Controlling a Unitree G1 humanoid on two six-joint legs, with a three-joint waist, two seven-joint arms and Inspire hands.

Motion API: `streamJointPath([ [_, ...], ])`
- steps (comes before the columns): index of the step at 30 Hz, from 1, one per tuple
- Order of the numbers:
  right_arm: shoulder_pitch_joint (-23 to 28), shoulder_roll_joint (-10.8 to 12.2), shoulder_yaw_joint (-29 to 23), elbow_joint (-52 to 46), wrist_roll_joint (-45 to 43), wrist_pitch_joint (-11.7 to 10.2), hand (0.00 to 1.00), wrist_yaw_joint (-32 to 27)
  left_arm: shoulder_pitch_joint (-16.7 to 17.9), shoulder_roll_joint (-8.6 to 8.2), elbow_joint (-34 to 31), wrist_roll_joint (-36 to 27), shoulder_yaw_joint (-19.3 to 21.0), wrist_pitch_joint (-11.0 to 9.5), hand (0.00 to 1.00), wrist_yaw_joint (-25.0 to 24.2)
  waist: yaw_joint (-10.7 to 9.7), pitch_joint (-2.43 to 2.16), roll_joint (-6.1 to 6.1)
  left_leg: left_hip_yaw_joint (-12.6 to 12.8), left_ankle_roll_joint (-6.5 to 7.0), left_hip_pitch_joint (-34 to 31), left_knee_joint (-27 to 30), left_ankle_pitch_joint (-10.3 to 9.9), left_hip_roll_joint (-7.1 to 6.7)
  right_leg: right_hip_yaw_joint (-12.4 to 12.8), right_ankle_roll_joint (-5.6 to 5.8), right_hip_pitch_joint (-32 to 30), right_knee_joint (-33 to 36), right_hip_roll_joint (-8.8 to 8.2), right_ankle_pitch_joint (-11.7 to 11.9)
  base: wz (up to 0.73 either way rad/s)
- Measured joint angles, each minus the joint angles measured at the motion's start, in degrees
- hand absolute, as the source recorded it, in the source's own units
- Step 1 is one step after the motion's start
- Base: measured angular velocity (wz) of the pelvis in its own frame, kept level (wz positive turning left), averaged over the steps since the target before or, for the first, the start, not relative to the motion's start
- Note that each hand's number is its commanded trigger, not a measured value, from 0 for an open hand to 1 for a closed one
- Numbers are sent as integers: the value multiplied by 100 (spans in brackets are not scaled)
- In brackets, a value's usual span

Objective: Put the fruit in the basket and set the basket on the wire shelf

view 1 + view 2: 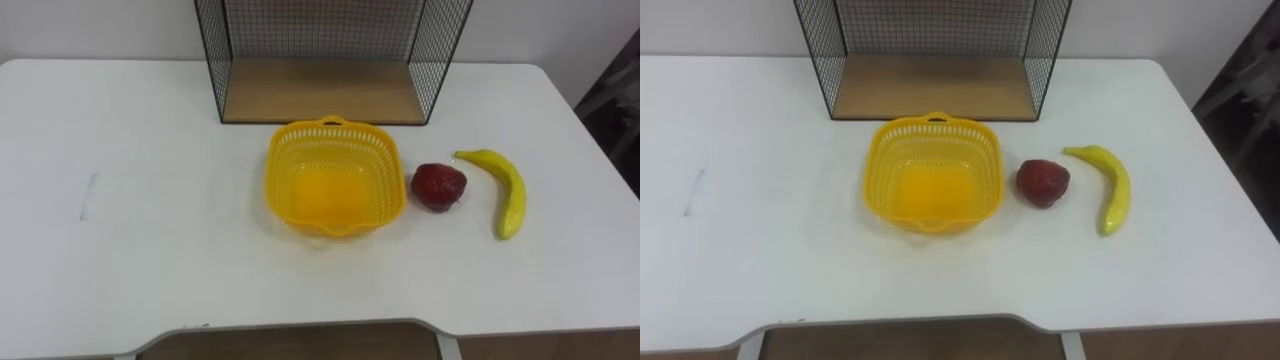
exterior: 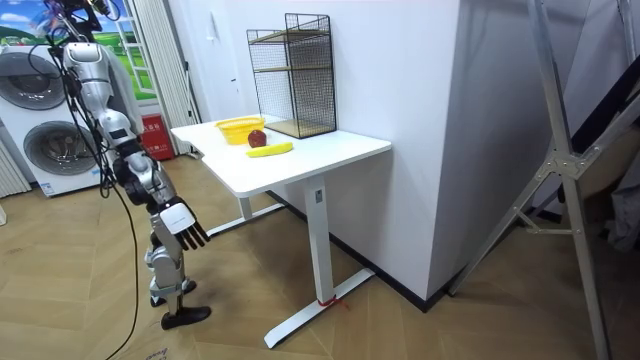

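Here we are over the white counter [image 1: 150, 230]; the yellow basket [image 1: 280, 185] sits mid-counter, upright, mouth open to the camera, one handle tab on its far rim and one on its near rim; just right of it lies the red fruit [image 1: 439, 186], close by the basket's right wall with a sliver of counter showing between them; further right again, the banana [image 1: 508, 190] lies lengthwise from far to near, its far end curving left towards the red fruit, near it yet not touching; both fruits rest on the counter, outside the basket.

Beyond the basket, at the counter's far edge, stands the wire shelf [image 1: 320, 90]; black mesh sides, a wooden floor, its open front facing the basket.

Over to the room view; the robot stands upright on the wooden floor, off the counter at the room view's left; the right robot hand [image 2: 183, 224] hangs low by its thigh, below counter height, fingers straight and spread, holding nothing; it is well apart from basket, red fruit and banana, which all sit up on the counter.
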Motion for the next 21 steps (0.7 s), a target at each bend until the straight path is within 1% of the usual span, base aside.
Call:
streamJointPath([
  [3, 38, 0, 2, 1, 14, -7, 0, -124, 5, 1, 0, 9, -6, -1, 0, 21, -6, -2, -2, 2, 0, 5, -35, 0, 3, 7, 0, -8, -1, -3, 0, 0],
  [6, 79, 6, 1, -14, 215, -11, 0, -177, 4, -2, 0, -30, -15, -25, 0, 86, -13, -3, 0, -16, 0, 2, -20, 0, 8, 27, 0, -7, 1, -2, 0, 0],
  [9, 93, 25, -17, 35, 750, 8, 0, -287, -8, -39, -7, -40, -4, -49, 0, 230, -15, -6, 3, -8, 0, 6, -36, 0, 35, 31, 1, -10, 0, -1, -1, 0],
  [11, 205, 44, -214, 54, 1201, 13, 0, -308, -5, -68, -8, -56, 122, -64, 0, 264, -21, -7, 3, 20, 0, 22, -54, 0, 42, 41, 1, -10, 1, 0, -1, 0],
  [14, 240, 50, -525, 96, 1611, 23, 0, -308, 3, -88, -3, -59, 274, -108, 0, 269, -26, -7, 4, 20, 0, 19, -57, 0, 41, 38, 1, -22, 2, 3, -1, 0],
  [16, 242, 50, -800, 219, 2255, 68, 0, -344, 23, -84, -2, -193, 282, -155, 0, 277, -96, -7, 9, 8, 0, 16, -56, 0, 42, 38, 1, -27, 5, 10, -1, 0],
  [17, 254, 49, -827, 221, 2469, 81, 0, -368, 22, -84, -2, -218, 283, -159, 0, 277, -106, -6, 10, 7, 0, 16, -59, 0, 42, 41, 1, -28, 6, 11, -1, 0],
  [19, 326, 50, -1045, 219, 3268, 92, 0, -451, 29, -95, 2, -351, 318, -179, 0, 286, -171, -10, 23, 4, 0, 12, -64, 0, 41, 46, 1, -30, 10, 21, -1, 0],
  [20, 337, 64, -1303, 216, 3622, 92, 0, -509, 34, -98, -1, -360, 369, -192, 0, 290, -216, -12, 24, 7, 0, 9, -66, 0, 41, 43, 1, -34, 13, 24, -1, 0],
  [21, 336, 74, -1453, 207, 3828, 92, 0, -550, 41, -94, -2, -363, 396, -214, 0, 294, -238, -13, 23, 17, 0, 10, -67, 0, 41, 42, 1, -33, 14, 24, -1, 0],
])
